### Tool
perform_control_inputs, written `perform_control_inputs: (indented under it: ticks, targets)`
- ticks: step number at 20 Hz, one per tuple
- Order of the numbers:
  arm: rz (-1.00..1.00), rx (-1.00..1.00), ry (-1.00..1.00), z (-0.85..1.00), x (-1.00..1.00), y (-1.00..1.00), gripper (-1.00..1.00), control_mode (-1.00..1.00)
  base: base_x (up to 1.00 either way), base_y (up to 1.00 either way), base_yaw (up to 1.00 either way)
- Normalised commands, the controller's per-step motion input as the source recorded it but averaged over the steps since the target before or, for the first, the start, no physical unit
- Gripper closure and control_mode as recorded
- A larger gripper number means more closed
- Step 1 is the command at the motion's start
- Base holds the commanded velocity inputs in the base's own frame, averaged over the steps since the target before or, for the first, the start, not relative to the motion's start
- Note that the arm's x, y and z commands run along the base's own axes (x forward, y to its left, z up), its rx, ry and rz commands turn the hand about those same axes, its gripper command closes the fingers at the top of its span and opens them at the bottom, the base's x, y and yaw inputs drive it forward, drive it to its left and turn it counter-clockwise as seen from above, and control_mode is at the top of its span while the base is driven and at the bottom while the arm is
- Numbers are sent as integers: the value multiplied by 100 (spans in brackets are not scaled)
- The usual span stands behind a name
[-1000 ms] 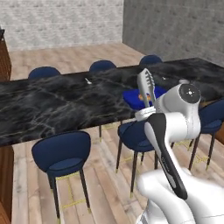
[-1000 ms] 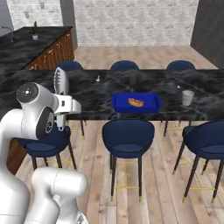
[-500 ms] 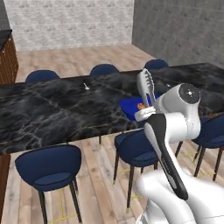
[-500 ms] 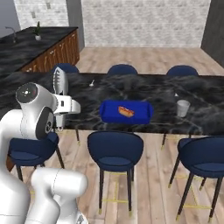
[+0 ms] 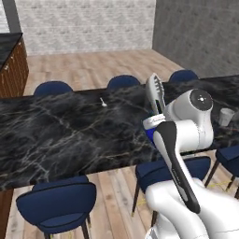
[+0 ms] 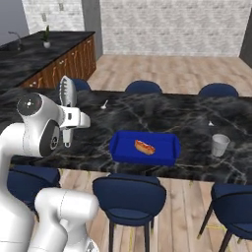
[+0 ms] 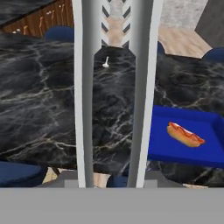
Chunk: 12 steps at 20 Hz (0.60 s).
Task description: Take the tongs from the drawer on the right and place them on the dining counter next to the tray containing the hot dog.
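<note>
My gripper [image 5: 156, 120] [image 6: 72, 119] is shut on the tongs [image 5: 155, 92] [image 6: 67, 92], slim grey metal, held upright with the toothed tips on top. In the hand view the tongs' two arms [image 7: 83, 87] run up the middle of the picture, above the near side of the dining counter [image 5: 60, 135] [image 6: 167, 115] [image 7: 39, 105]. The blue tray [image 6: 123, 147] [image 7: 175, 153] lies on that counter to my right, with the hot dog [image 6: 144, 146] [image 7: 185, 134] in it. The tongs hang left of the tray and clear of the top. The drawer is out of view.
A pale cup [image 6: 220, 145] [image 5: 226, 116] stands right of the tray. A small white utensil [image 5: 103, 102] [image 6: 104, 105] [image 7: 105, 63] lies farther back. Blue chairs [image 6: 130, 194] [image 5: 58, 205] line both sides. A second black counter over wooden cabinets [image 6: 54, 74] runs at the back left.
The whole picture has shifted, so the base has driven nearer to the dining counter and the tray looks larger. The tongs stay upright in the same grip.
</note>
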Motion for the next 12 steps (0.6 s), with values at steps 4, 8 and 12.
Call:
perform_control_inputs:
  ticks: [4,8,12]
  targets:
    - [0,0,0,0,0,0,100,100,45,-9,7]
    - [0,0,0,0,0,0,100,100,12,0,2]
    - [0,0,0,0,0,0,100,100,8,0,0]
